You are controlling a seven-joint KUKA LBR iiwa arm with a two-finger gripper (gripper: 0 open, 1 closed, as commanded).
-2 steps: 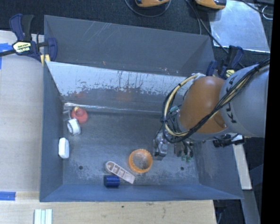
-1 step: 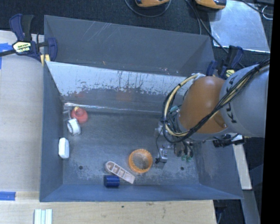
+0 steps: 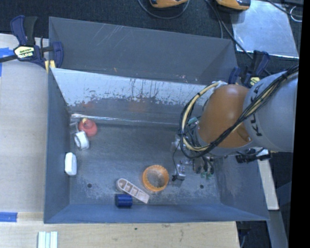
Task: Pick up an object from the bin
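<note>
My gripper hangs low over the bin floor at the right, under the orange wrist cover. Just to its left lies an orange tape roll, flat on the floor, its right edge close to the fingertip. A beige flat tool with holes lies left of and below the roll. Next to that tool sits a small blue block, near the bin's front wall. Nothing shows between the fingers.
At the left of the bin lie a red round thing, a white ring and a white capsule-shaped piece. The arm and its cables cover the bin's right side.
</note>
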